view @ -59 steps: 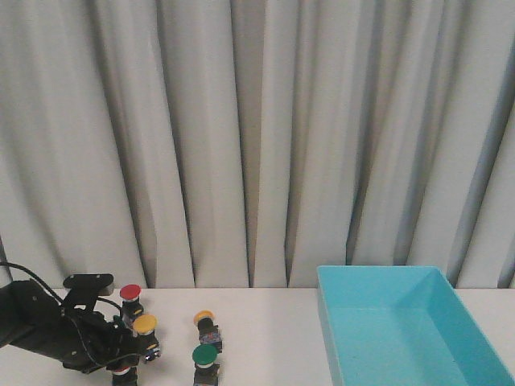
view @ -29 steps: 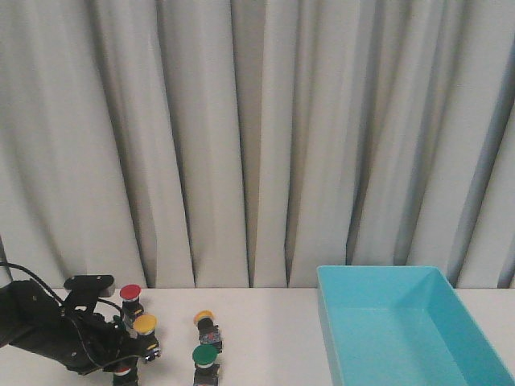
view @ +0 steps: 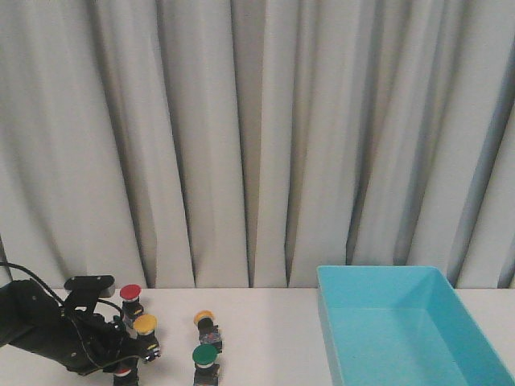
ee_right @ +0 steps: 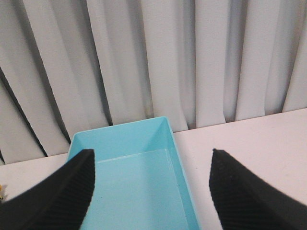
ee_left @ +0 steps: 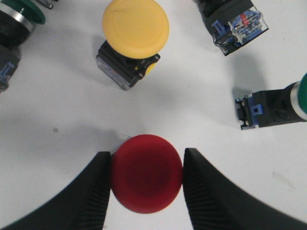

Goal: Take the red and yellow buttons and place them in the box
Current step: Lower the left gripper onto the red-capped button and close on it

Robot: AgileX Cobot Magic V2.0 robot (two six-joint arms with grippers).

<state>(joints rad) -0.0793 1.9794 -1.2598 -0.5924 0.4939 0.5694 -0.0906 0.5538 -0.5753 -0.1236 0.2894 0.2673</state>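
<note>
My left gripper (ee_left: 146, 160) is shut on a red button (ee_left: 146, 179), with both fingers against the sides of its round cap. In the front view this gripper (view: 121, 363) is low at the table's front left, over that red button (view: 122, 371). A yellow button (ee_left: 135, 28) stands just beyond it and also shows in the front view (view: 146, 324). A second red button (view: 130, 292) and a second yellow button (view: 203, 318) stand farther back. The turquoise box (view: 378, 272) is at the right. My right gripper (ee_right: 151, 191) is open and empty facing the box (ee_right: 120, 136).
A green-capped button (view: 206, 354) stands right of the left gripper. Another green button (ee_left: 19, 12) and a black-and-blue button body (ee_left: 233, 21) are near. A grey curtain (view: 257, 137) hangs behind the table.
</note>
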